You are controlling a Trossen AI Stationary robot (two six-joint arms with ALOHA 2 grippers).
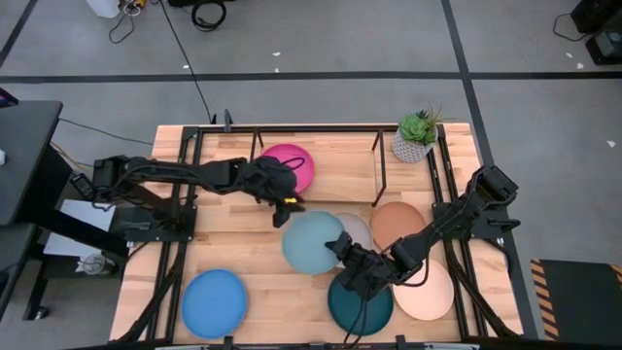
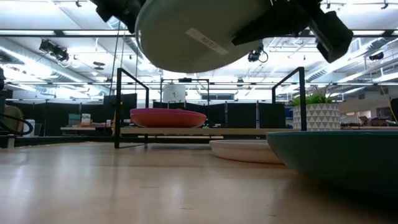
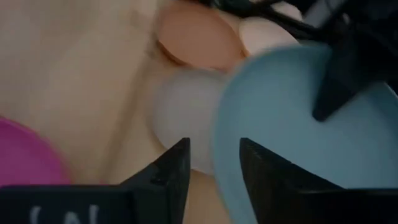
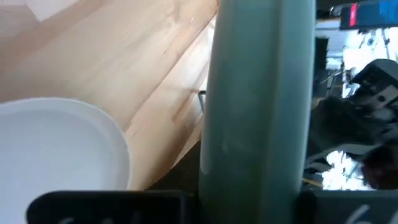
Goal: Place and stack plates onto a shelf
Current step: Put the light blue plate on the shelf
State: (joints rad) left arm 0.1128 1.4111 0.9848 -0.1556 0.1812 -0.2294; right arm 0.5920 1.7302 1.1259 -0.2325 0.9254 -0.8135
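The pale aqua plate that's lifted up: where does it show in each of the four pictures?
High view: pale aqua plate at table centre, right gripper on its edge.
Low view: top centre, seen from beneath, in the air.
Left wrist view: the big blue-green disc beyond the open fingers.
Right wrist view: edge-on, an upright band.
Shared landmark: the light grey plate beside it, also in both wrist views.

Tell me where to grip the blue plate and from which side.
Pinch the blue plate at its thin raised rim, from the table's left edge. It lies flat and alone, its rim free all round. The left gripper, open near the shelf, is nearest.
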